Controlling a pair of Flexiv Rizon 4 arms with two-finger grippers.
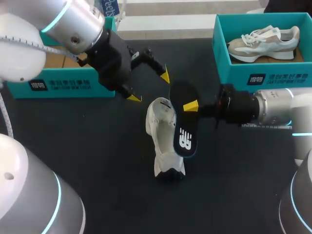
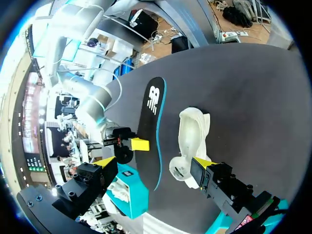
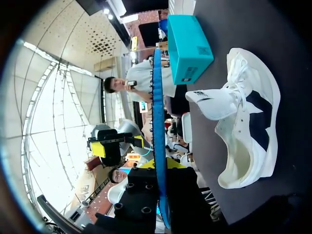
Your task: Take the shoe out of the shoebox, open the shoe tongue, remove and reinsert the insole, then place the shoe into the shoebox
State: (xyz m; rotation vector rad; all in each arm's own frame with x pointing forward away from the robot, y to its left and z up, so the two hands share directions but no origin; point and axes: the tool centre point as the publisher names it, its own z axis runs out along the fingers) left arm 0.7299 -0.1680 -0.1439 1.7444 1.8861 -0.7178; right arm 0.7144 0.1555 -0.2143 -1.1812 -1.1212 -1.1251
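Right gripper [image 1: 188,105] is clamped on the insole [image 1: 184,132], holding it in the air just beside the shoe [image 1: 162,127], which sits on the table [image 1: 97,161]; the left gripper [image 1: 149,87] hangs spread and empty near the shoe's mouth. I judge the insole is out and reinsertion comes next, which calls for steering its toe end into the opening (the tongue may need holding back). The right gripper's far finger is hidden behind the insole, and the shoe's inside cannot be made out.
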